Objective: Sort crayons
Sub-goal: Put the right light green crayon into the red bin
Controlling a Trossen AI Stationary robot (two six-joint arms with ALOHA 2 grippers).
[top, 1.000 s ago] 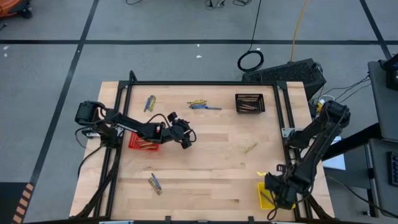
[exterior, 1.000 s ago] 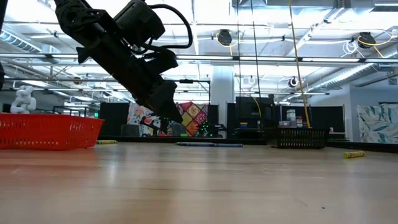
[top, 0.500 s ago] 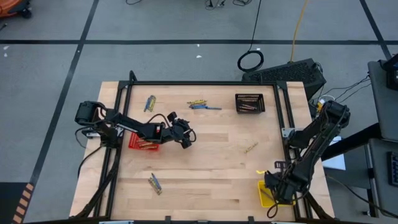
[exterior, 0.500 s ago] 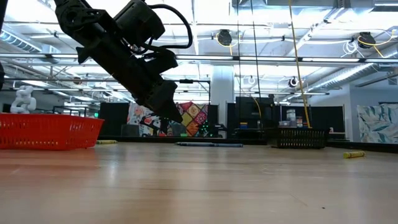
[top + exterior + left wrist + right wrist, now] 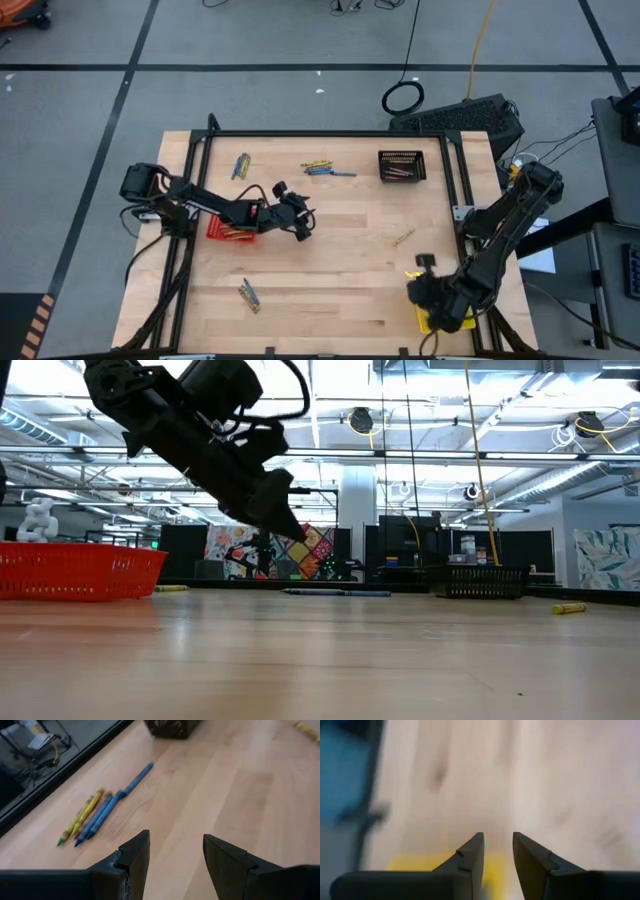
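Crayons lie in groups on the wooden table: yellow and blue ones at the far middle (image 5: 322, 168) (image 5: 95, 812), a few at the far left (image 5: 241, 165), a few near the front left (image 5: 249, 294), and one yellow crayon (image 5: 403, 237) right of centre. My left gripper (image 5: 303, 224) (image 5: 176, 845) is open and empty. It hangs above the table beside the red basket (image 5: 228, 229) and points toward the far middle group. My right gripper (image 5: 412, 292) (image 5: 498, 845) is open and empty by the yellow basket (image 5: 428, 320) at the front right.
A black basket (image 5: 402, 165) holding several crayons stands at the far right and also shows in the low view (image 5: 487, 580). The red basket (image 5: 80, 572) holds a few crayons. The middle of the table is bare wood.
My right gripper has swung from over the yellow basket toward the table's left and a little toward the far edge, and has opened a little. My left gripper has risen a little and tipped closer to level, still open.
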